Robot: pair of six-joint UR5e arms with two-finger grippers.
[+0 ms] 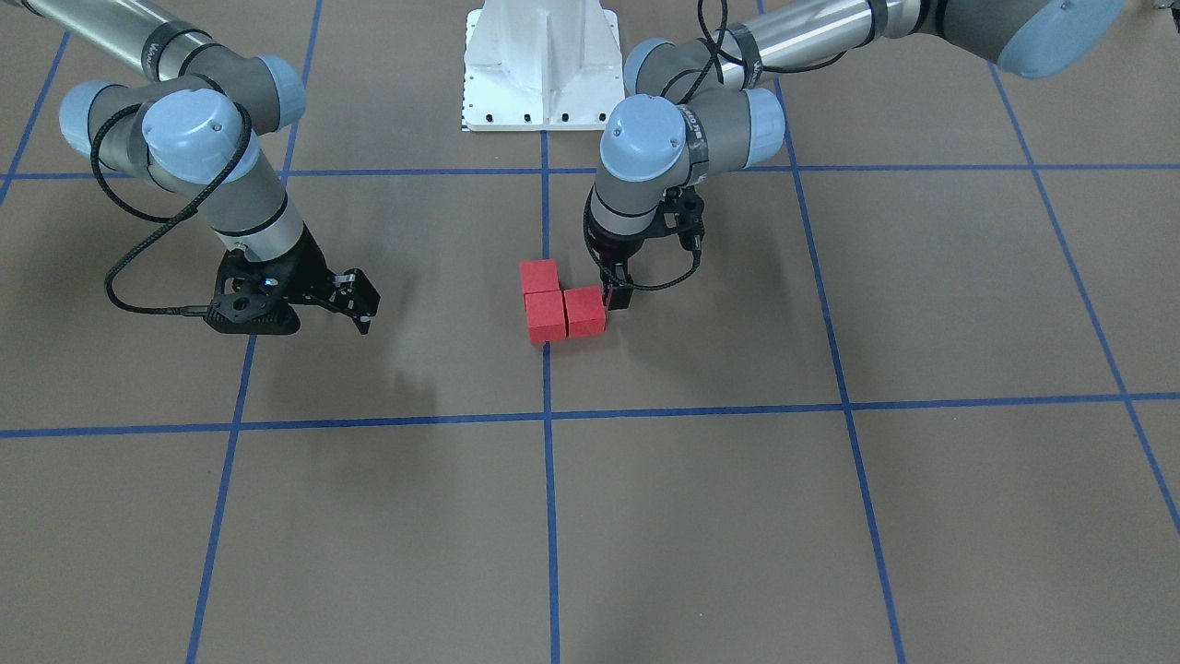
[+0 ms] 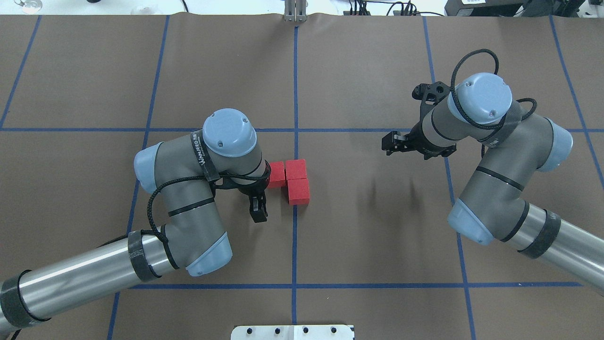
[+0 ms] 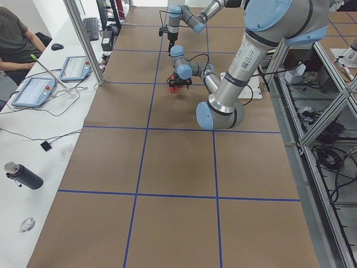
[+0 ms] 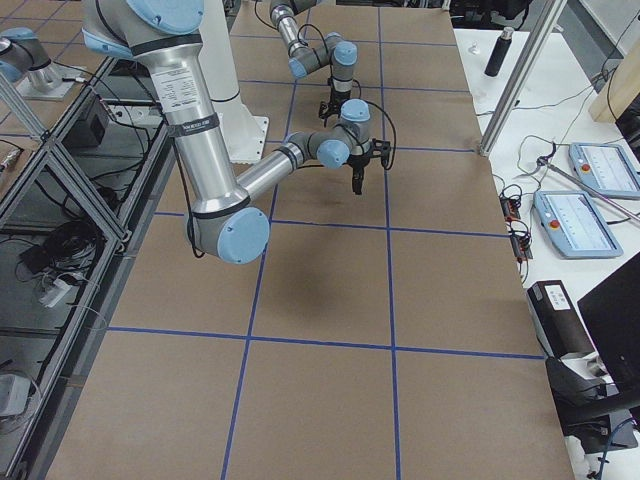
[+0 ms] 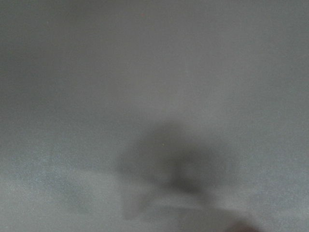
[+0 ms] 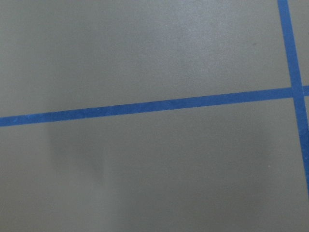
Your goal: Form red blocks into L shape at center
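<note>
Three red blocks lie touching in an L on the middle blue tape line point(image 1: 548, 387), the center of the brown table: one point(image 1: 539, 275), one point(image 1: 544, 314) and one point(image 1: 584, 311). From overhead they show as one point(image 2: 296, 169), one point(image 2: 298, 191) and one point(image 2: 276, 174). My left gripper point(image 1: 615, 286) hangs low just beside the L's short arm and holds nothing. It looks open: one finger point(image 2: 258, 210) sticks out from under the wrist. My right gripper point(image 1: 361, 300) is open and empty, far off to the side point(image 2: 389, 142).
The white robot base point(image 1: 539, 65) stands at the table's robot-side edge. A side desk with tablets point(image 3: 33, 92), a dark bottle point(image 3: 22, 176) and a seated person point(image 3: 14, 39) runs along the far edge. Aluminium posts point(image 3: 83, 39) stand there.
</note>
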